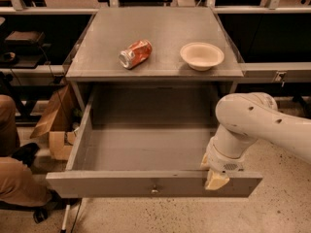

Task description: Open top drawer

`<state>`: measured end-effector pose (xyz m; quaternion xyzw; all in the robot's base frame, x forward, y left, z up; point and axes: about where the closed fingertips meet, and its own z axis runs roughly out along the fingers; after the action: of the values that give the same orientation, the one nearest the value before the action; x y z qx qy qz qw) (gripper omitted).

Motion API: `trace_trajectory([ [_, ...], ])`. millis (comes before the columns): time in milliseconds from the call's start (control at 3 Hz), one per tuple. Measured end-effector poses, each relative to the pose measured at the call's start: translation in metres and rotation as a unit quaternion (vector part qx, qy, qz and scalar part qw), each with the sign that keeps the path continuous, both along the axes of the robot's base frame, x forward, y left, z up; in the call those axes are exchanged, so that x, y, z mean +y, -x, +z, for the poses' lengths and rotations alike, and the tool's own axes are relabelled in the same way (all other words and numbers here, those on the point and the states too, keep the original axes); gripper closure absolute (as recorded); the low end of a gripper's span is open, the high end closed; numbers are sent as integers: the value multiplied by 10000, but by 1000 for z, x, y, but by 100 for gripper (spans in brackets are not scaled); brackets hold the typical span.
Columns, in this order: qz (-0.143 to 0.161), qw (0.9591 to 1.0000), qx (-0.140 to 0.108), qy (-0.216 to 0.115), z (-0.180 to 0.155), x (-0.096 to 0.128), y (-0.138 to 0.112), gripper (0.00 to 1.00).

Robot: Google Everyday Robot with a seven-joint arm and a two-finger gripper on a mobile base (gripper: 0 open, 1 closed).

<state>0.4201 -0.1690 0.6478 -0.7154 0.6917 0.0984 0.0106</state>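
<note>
No readable text anywhere; the can, upper centre of frame, shows no legible brand. End effector sits lower right, at the top drawer front.

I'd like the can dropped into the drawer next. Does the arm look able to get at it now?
Probably yes. The gripper sits at the front of the open top drawer, right side; the can lies on the cabinet top, the bowl apart from it, nothing over it.
</note>
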Motion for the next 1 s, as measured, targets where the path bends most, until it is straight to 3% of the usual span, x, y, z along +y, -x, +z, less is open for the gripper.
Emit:
trace_trajectory([
  [333,0,10000,6,4,0,-2,2,100],
  [667,-2,10000,6,5,0,-3,2,84],
  [1000,-10,10000,-3,3,1,-3,3,61],
])
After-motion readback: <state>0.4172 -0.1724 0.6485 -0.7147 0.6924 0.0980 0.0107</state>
